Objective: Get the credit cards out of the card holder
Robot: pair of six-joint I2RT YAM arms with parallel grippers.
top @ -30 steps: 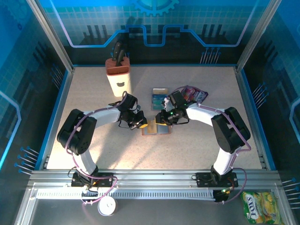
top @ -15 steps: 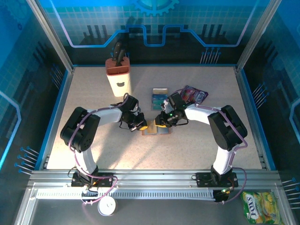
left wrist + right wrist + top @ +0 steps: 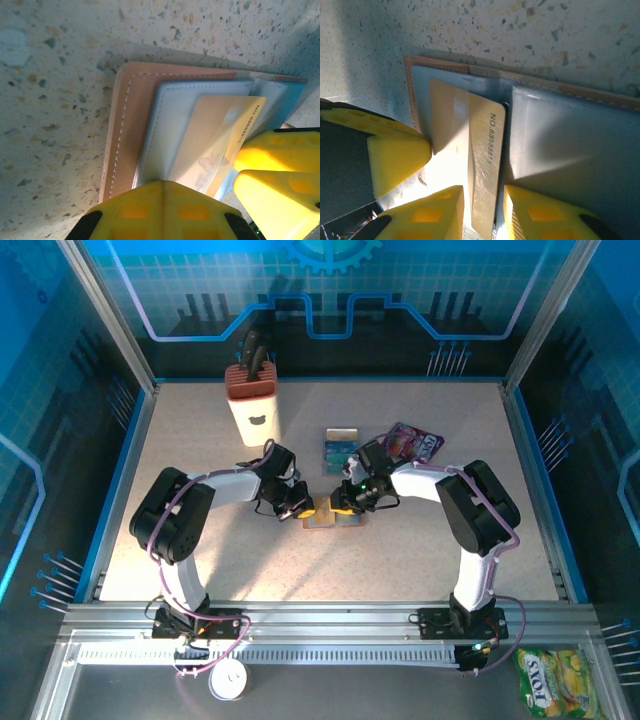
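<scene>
The card holder [image 3: 335,519] lies open on the table, tan rim [image 3: 127,130] outside, blue-grey pockets inside. A tan credit card [image 3: 485,165] marked with a number sticks partway out of a clear pocket [image 3: 220,132]. My left gripper [image 3: 162,184] is shut, its tips pressing down on the holder's inner leaf. My right gripper [image 3: 482,212] straddles the card's free end, jaws narrowly apart with a thin gap on each side. Both grippers meet over the holder, the left gripper [image 3: 306,505] and the right gripper [image 3: 343,504]. More credit cards [image 3: 340,448], teal and tan, lie on the table behind the holder.
A purple snack packet [image 3: 414,443] lies just behind my right arm. A cream knife block [image 3: 253,405] stands at the back left. A yellow-green packet [image 3: 558,682] rests outside the table at the front right.
My right arm has shifted slightly left towards the holder, and its jaws are still as far apart round the card. The left gripper stays pressed on the holder.
</scene>
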